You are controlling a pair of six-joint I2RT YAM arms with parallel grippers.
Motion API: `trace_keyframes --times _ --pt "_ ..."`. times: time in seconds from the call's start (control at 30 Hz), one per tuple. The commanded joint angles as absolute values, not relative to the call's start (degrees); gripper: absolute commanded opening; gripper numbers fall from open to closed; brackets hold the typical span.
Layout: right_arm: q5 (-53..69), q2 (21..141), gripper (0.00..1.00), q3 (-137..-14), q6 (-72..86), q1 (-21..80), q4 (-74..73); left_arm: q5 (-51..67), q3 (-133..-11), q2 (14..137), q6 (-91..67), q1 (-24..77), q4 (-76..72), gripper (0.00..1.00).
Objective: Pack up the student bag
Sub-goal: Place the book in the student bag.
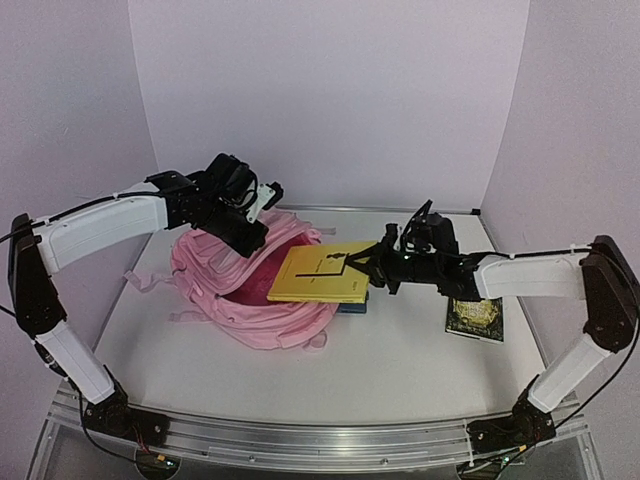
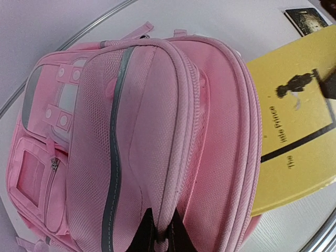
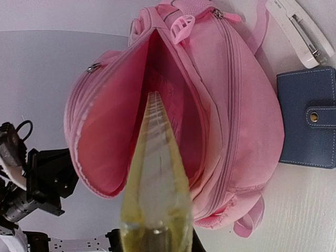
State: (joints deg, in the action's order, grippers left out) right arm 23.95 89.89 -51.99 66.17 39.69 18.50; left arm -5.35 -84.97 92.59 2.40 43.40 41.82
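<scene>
The student bag [image 1: 268, 318] is a pink backpack lying at the table's left-centre with its main compartment gaping. My left gripper [image 1: 246, 226] is shut on the bag's upper zip edge and holds the flap up; in the left wrist view the black fingertips [image 2: 146, 231] pinch a fold of pink fabric [image 2: 157, 105]. My right gripper [image 1: 366, 264] is shut on a yellow book [image 1: 320, 272] and holds it flat over the bag's right rim. In the right wrist view the book [image 3: 155, 173] is edge-on, pointing into the bag's dark pink opening [image 3: 113, 121].
A dark-covered book [image 1: 474, 319] lies on the table at the right, and also shows as the dark-covered book [image 2: 305, 19] in the left wrist view. A blue wallet [image 3: 308, 118] and a white stapler [image 3: 299, 29] lie just beyond the bag. The blue wallet [image 1: 352, 306] peeks out under the yellow book.
</scene>
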Motion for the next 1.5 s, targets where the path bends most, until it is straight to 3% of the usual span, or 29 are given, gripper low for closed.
trace_keyframes --times 0.0,0.43,0.6,0.7,0.87,0.97,1.33,1.47 --pt "18.4 96.5 0.00 -58.9 71.9 42.8 33.7 -0.5 -83.2 85.6 1.0 43.6 30.3 0.00" --pt "-6.6 121.3 0.00 -74.1 80.8 54.1 38.9 6.0 -78.4 84.0 -2.3 43.3 25.5 0.00" --pt "-9.6 128.4 0.13 -83.4 78.8 56.3 36.3 6.8 -76.7 84.0 -2.6 43.2 24.8 0.00" --pt "-11.1 128.6 0.23 -85.4 74.9 56.6 31.8 7.1 -76.0 84.2 -2.8 43.2 24.6 0.00" --pt "-13.5 123.5 0.51 -80.7 72.2 56.6 26.0 6.7 -75.7 83.9 -2.7 43.2 24.7 0.00" --pt "-13.4 119.5 0.61 -77.0 70.7 56.7 23.6 6.1 -75.5 83.4 -2.5 43.2 24.6 0.00" --pt "-10.3 112.1 0.64 -70.0 68.7 57.3 16.7 4.6 -75.5 82.8 -1.9 43.1 24.7 0.00" --pt "-15.6 111.8 0.64 -72.0 66.5 59.4 11.4 4.7 -75.4 82.9 -2.0 43.1 24.8 0.00"
